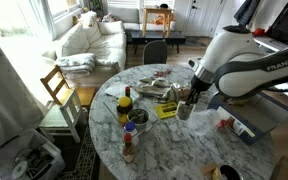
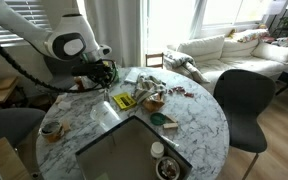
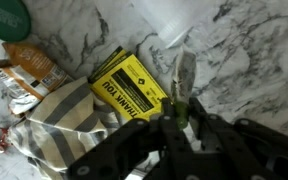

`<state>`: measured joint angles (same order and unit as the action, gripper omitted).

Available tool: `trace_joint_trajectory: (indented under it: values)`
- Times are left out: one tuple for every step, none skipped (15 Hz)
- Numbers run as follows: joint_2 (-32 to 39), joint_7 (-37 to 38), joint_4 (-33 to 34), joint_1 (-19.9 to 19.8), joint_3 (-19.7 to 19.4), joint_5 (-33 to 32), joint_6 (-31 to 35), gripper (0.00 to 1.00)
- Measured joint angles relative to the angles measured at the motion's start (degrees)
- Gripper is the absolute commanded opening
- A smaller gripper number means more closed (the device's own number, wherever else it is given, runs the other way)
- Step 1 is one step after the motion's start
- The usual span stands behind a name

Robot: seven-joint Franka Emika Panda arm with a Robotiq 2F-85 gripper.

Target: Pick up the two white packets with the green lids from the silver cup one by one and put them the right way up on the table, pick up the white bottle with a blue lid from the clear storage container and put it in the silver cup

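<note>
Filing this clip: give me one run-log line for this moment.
gripper: shut on white packet | where: over marble table, beside yellow card | status: packet not yet released

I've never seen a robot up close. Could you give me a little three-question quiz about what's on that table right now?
1. True or false: the yellow rectangular card printed "THANK YOU" lies flat on the round marble table.
2. What is the pincer closed on in the wrist view? A) a slim pale packet B) a metal spoon C) a red ball
3. Fill in: the crumpled cloth next to the card has a ___ pattern.

Key: 1 true; 2 A; 3 striped.
</note>
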<state>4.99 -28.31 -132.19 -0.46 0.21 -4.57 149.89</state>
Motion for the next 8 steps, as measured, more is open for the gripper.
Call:
trace_joint_trajectory:
  values:
    - [0.7, 0.4, -0.4, 0.0, 0.2, 0.1, 0.7, 0.05]
    - [1.4, 0.7, -0.7, 0.1, 0.4, 0.0, 1.5, 0.05]
    - [2.2, 1.1, -0.9, 0.2, 0.6, -0.3, 2.4, 0.05]
    - [2.9, 1.6, -1.2, 0.3, 0.8, -0.5, 3.5, 0.05]
    - [3.5, 2.3, -1.4, 0.4, 1.0, -0.8, 4.8, 0.05]
    - [4.2, 2.9, -1.6, 0.6, 1.1, -1.1, 6.1, 0.47]
    - [4.8, 3.5, -1.6, 0.7, 1.3, -1.3, 7.0, 0.47]
    - [5.2, 4.0, -1.6, 0.8, 1.4, -1.5, 7.7, 0.55]
